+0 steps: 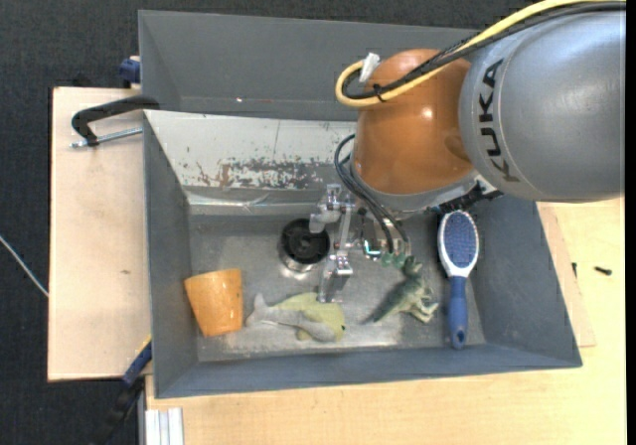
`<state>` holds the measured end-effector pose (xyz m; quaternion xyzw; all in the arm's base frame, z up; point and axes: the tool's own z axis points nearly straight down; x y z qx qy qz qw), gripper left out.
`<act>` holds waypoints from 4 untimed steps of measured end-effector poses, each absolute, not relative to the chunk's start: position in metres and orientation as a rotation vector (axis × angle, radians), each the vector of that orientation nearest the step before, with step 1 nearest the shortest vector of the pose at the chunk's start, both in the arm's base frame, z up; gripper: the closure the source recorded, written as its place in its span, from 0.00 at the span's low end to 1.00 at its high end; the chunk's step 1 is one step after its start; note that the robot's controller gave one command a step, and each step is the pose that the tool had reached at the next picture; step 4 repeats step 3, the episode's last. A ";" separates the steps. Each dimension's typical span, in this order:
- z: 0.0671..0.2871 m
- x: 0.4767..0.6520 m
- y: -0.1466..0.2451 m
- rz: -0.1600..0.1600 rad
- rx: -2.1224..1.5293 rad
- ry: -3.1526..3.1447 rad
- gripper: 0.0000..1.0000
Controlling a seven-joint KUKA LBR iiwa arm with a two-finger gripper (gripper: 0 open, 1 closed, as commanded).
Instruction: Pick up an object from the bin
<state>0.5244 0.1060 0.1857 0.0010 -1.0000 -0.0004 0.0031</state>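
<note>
My gripper (360, 267) hangs low over the middle of the bin floor, open, with nothing visible between its fingers. One metal fingertip (333, 286) comes down just above a pale yellow-green toy fish (303, 316) lying near the front wall. A black round cap-like thing (301, 239) sits directly left of the gripper. A green toy dinosaur (398, 294) lies just to the gripper's right, its head close to the other finger.
An orange cup (217, 301) lies on its side at the front left. A blue and white hairbrush (457, 269) lies along the right side, handle toward the front. The arm's orange cover hides the back right of the bin.
</note>
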 end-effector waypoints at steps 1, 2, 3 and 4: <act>0.097 0.545 0.102 -0.007 0.403 -3.129 0.00; 0.097 0.548 0.102 -0.007 0.400 -3.140 1.00; 0.241 0.548 0.096 -0.001 0.601 -3.099 1.00; 0.241 0.548 0.096 -0.001 0.601 -3.099 1.00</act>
